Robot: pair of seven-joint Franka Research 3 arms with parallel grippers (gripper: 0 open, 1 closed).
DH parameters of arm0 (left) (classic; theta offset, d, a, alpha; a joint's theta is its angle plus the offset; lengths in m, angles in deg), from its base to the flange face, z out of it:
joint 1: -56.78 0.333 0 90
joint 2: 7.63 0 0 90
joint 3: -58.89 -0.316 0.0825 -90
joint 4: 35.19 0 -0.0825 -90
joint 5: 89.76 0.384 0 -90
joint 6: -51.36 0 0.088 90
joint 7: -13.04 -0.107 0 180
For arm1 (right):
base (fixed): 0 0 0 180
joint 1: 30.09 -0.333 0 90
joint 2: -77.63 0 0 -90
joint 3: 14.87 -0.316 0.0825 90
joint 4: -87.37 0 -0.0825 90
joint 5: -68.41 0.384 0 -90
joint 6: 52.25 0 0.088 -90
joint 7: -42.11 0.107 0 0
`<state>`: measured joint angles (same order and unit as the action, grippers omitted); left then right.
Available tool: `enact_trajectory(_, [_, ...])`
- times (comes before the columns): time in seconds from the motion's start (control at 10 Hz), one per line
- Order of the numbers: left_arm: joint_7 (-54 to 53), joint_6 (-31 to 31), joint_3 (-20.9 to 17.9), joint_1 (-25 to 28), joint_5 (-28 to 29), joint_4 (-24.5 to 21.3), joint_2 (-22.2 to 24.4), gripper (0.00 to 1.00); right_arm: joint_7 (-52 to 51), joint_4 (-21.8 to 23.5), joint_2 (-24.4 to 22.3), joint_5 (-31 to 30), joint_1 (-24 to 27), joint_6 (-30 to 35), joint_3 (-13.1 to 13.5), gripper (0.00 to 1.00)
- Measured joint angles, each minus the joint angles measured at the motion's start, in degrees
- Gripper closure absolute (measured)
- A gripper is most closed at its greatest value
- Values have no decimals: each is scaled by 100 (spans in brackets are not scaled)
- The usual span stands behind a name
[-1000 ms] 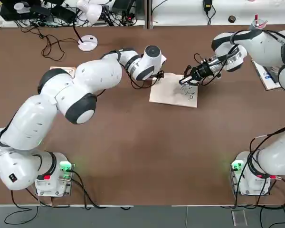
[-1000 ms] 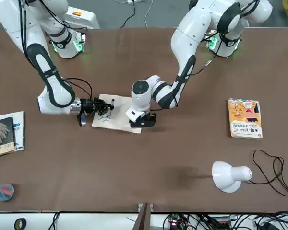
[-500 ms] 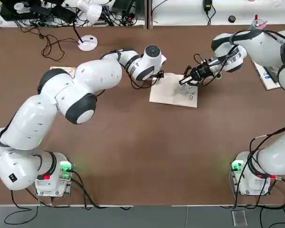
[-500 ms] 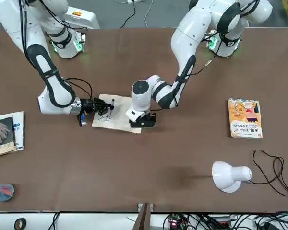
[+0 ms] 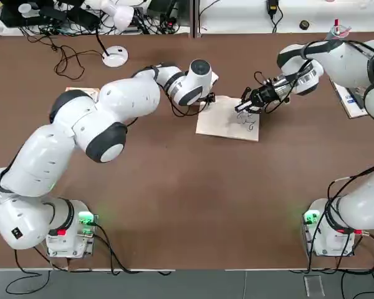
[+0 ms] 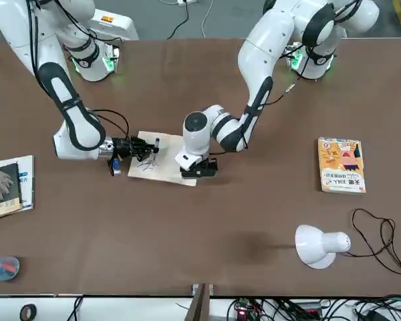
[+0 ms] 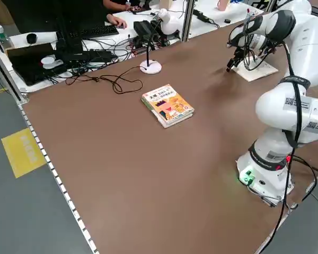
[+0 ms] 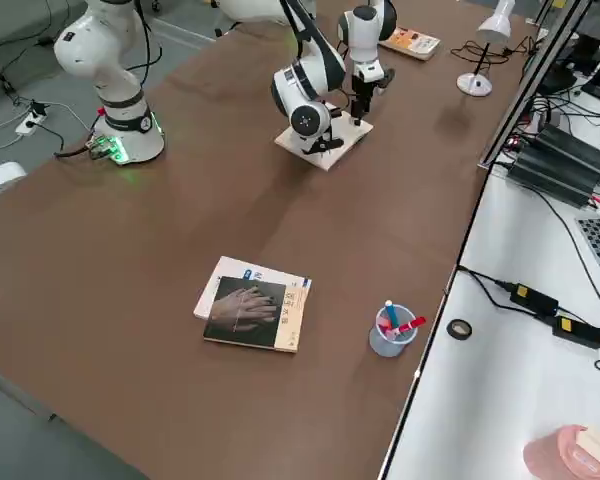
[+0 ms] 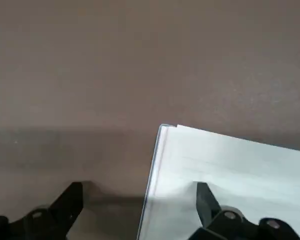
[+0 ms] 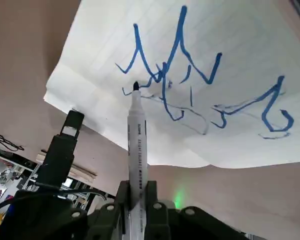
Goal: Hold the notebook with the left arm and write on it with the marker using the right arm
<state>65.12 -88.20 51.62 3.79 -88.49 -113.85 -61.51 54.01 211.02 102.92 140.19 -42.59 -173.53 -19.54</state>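
I am operating two claws above the table (image 5: 174, 193). My right claw (image 10: 137, 186) is closing firmly around the white barrel of the marker (image 10: 138, 142), whose dark tip is pointing at the notebook (image 5: 224, 126); whether the tip is touching the page, I cannot tell. The notebook is lying flat on the table between my two arms, its pale page bearing blue strokes near the tip. My left claw (image 9: 140, 186) is standing wide open at the opposite side of the notebook, one finger sitting over the page and the other beyond its edge; I cannot tell whether it is pressing on the paper. On my right side, a dark-covered book (image 8: 245, 312) is partly overlapping a white booklet (image 8: 235, 268), and a cup (image 8: 391, 335) is holding pens nearby.
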Motion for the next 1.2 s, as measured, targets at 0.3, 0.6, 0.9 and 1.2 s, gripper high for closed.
enact_trajectory(0.3, [-12, 0, 0, 1, 0, 0, 0, 0, -1, 1, 18, 49, -4, 1, -2, 83])
enact_trajectory(0.6, [-22, 0, 0, 1, 0, 0, 0, 0, -11, 14, 28, 193, -32, 5, -9, 83])
enact_trajectory(0.9, [-26, -2, 0, 2, 0, 0, 0, 0, -28, 38, 37, 260, -63, 9, -9, 83])
enact_trajectory(1.2, [-26, -2, -1, 4, 0, 0, 0, 0, -40, 72, 41, 334, -67, 18, -9, 83])
